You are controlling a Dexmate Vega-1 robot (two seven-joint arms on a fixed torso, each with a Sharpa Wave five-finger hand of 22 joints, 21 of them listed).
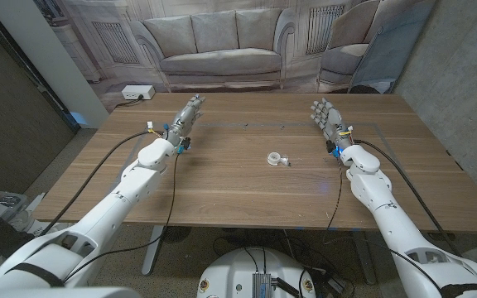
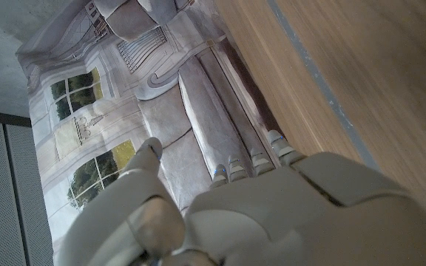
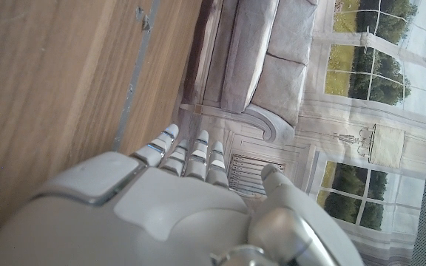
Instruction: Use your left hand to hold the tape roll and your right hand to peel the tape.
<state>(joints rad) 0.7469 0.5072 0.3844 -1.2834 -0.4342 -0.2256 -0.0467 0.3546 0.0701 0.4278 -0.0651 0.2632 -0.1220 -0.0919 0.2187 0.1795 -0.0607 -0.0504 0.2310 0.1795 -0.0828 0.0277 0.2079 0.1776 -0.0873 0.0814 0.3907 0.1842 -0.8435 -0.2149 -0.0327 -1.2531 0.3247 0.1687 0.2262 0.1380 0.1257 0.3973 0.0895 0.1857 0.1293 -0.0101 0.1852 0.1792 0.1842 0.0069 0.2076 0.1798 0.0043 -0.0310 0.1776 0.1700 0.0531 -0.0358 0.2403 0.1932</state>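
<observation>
**Where everything sits on the table right now**

The tape roll is found pretty much dead centre on the wooden table, well apart from both hands. Taking the roll as the clock's middle, the left hand is placed out at about 10 o'clock, near the far edge, and the right hand at about 2 o'clock, also toward the far edge. Nothing is touched by either hand. A power strip is seen on the table at its far left corner, around 10 o'clock. A backdrop is hung behind the table at 12 o'clock.
</observation>
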